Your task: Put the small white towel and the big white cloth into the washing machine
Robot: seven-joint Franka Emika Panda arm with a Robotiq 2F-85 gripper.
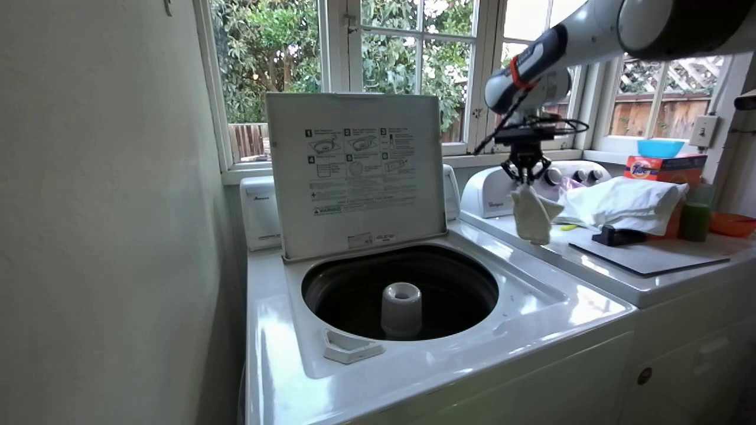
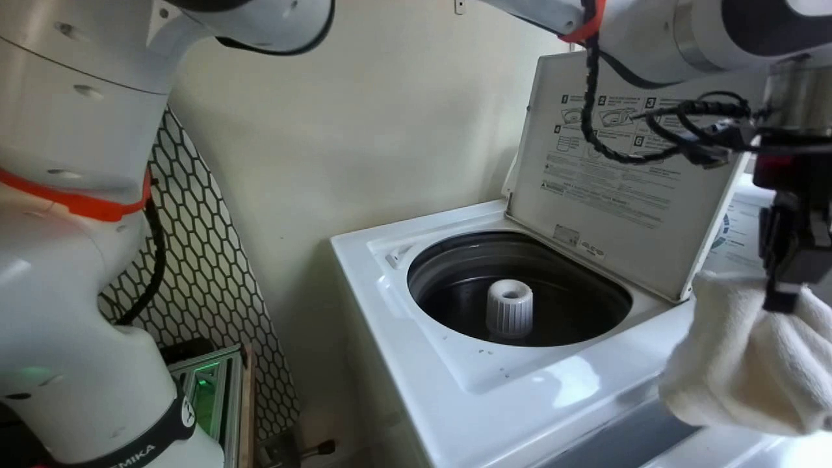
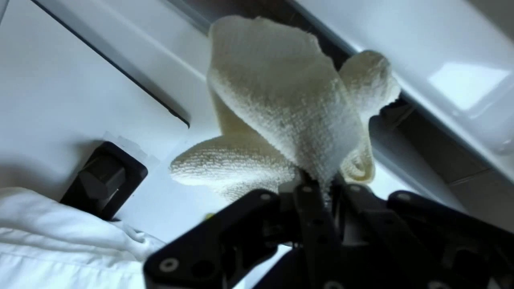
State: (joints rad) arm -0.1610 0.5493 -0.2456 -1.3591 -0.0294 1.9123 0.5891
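Note:
The small white towel (image 1: 531, 215) hangs crumpled from my gripper (image 1: 524, 180), which is shut on its upper part. The towel also shows in an exterior view (image 2: 741, 370) and fills the middle of the wrist view (image 3: 281, 92). I hold it in the air near the gap between the two machines. The big white cloth (image 1: 623, 203) lies bunched on the right-hand machine; its edge shows at the lower left of the wrist view (image 3: 60, 241). The washing machine (image 1: 449, 366) has its lid up, and its round opening shows a dark drum with a white centre post.
The raised lid (image 1: 354, 165) stands at the back of the opening. On the dryer-like machine (image 1: 661, 289) are a flat board (image 1: 649, 257), a black block-like object (image 1: 618, 236), a Tide box (image 1: 667, 168) with a blue bowl (image 1: 660, 148), a green container (image 1: 695, 221) and an orange bowl (image 1: 732, 224).

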